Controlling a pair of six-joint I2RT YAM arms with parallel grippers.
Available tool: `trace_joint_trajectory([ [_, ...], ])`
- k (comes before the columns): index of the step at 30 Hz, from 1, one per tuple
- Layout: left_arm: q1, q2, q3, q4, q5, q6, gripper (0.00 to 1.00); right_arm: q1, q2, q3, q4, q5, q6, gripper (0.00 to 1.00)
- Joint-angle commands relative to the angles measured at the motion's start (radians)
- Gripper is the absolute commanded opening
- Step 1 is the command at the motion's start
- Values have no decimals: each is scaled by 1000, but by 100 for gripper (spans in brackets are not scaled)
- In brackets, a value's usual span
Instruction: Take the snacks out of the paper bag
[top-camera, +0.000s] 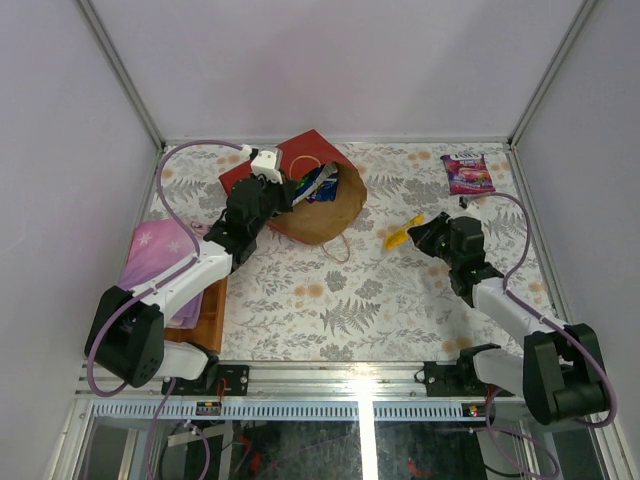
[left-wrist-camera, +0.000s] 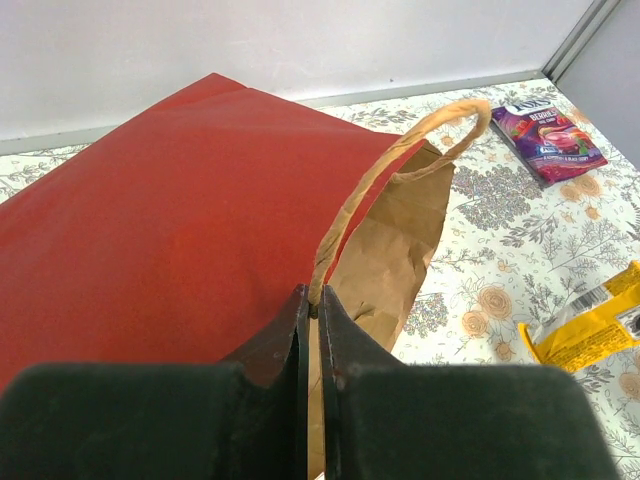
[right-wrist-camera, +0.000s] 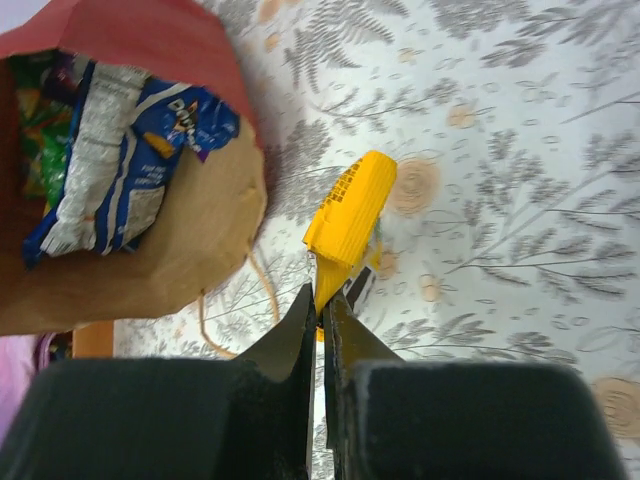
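The paper bag (top-camera: 318, 205) lies on its side at the back of the table, red outside (left-wrist-camera: 180, 220), brown inside (right-wrist-camera: 150, 250), mouth toward the right. A blue Doritos bag (right-wrist-camera: 120, 165) and a green packet (right-wrist-camera: 40, 120) show in its mouth. My left gripper (left-wrist-camera: 313, 298) is shut on the bag's tan cord handle (left-wrist-camera: 400, 145). My right gripper (right-wrist-camera: 322, 293) is shut on the edge of a yellow-orange packet (right-wrist-camera: 350, 215), just right of the bag (top-camera: 400, 236). A purple packet (top-camera: 467, 173) lies at the back right.
A flat pink-purple item with stars (top-camera: 160, 262) rests on a wooden tray (top-camera: 205, 320) at the left. The bag's second cord handle (top-camera: 337, 248) trails on the floral tablecloth (top-camera: 340, 300). Enclosure walls stand close on three sides.
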Motion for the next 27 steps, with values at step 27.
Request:
trace_joint_trajectory([
  [27, 8, -33, 3, 35, -31, 2, 0, -151, 677, 445, 257, 205, 325, 0],
])
